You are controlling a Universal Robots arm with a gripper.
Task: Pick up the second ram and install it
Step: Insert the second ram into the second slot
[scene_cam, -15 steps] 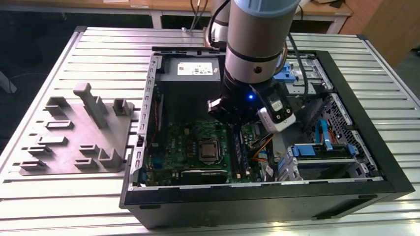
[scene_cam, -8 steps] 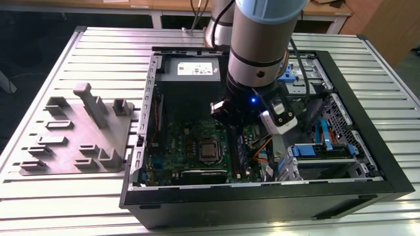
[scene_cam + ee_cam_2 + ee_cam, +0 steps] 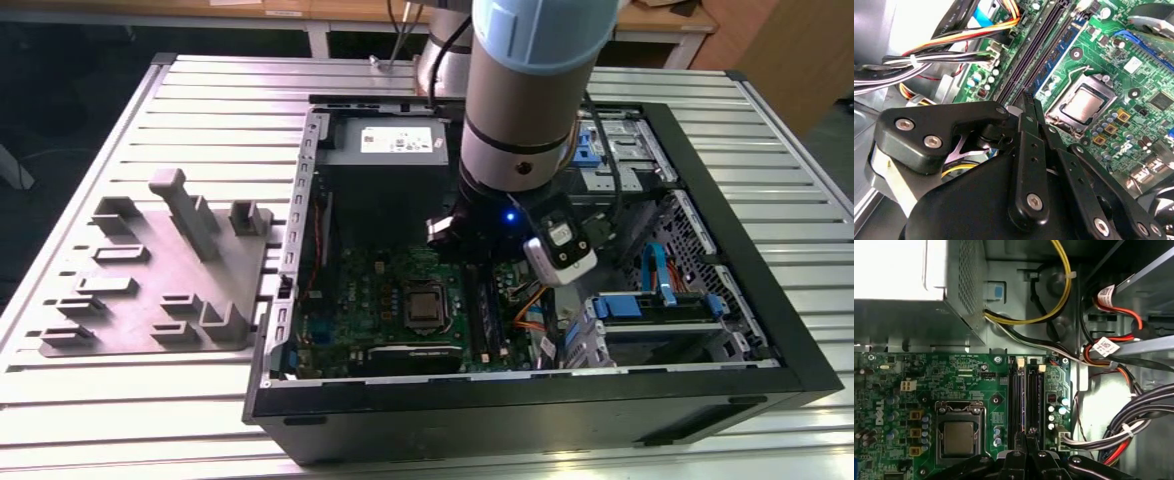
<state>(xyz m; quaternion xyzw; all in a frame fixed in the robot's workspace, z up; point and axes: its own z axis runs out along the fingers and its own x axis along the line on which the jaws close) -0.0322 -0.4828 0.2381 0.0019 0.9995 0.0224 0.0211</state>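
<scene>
Worktop of ribbed grey metal carries an open black computer case, with a grey plastic holder tray of upright blocks just beside it on the exterior view's left. Inside the case the grey-and-blue robot arm hangs the black linkage tool over the green motherboard. The second ram, a long thin dark green-blue circuit-board stick with small black chips, stands on edge in a long black slot between the square metal processor socket and a neighbouring slot. The tool is pinched narrow, its tips at one end of that stick; whether they grip it cannot be told.
</scene>
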